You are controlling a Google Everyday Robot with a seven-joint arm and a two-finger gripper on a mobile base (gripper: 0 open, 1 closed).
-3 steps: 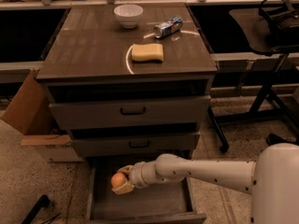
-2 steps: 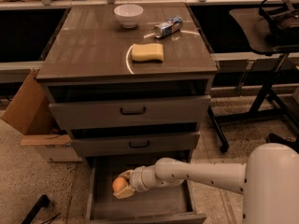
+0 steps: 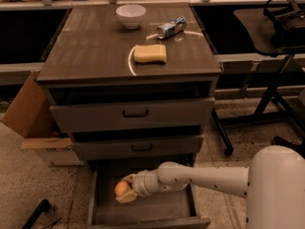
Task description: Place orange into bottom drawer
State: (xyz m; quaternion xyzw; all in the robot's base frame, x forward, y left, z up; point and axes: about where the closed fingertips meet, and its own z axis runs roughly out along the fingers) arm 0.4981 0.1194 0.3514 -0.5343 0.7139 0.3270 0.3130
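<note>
- Grey-brown wood-grain desk (image 3: pixel 95 56) fills the middle of the view. Its top carries a white bowl (image 3: pixel 131 15), a tipped can (image 3: pixel 171 27) and a yellow sponge (image 3: pixel 150 53), all well apart from the work below.
- White arm (image 3: pixel 209 178) reaches in low from the right. If it lifts before pulling back, it would likely knock the middle drawer (image 3: pixel 138 148), which juts out just above.
- The bottom drawer (image 3: pixel 162 210) is pulled open with its grey floor showing. A cardboard box (image 3: pixel 24 109) stands to the left, out of the way.
- The hand (image 3: pixel 125 191) hangs inside the drawer near its left wall, fingers closed around the orange.
- The orange (image 3: pixel 121 189) sits in that grip, apparently just above the floor. Let go from any height, it could bounce or roll against a wall.
</note>
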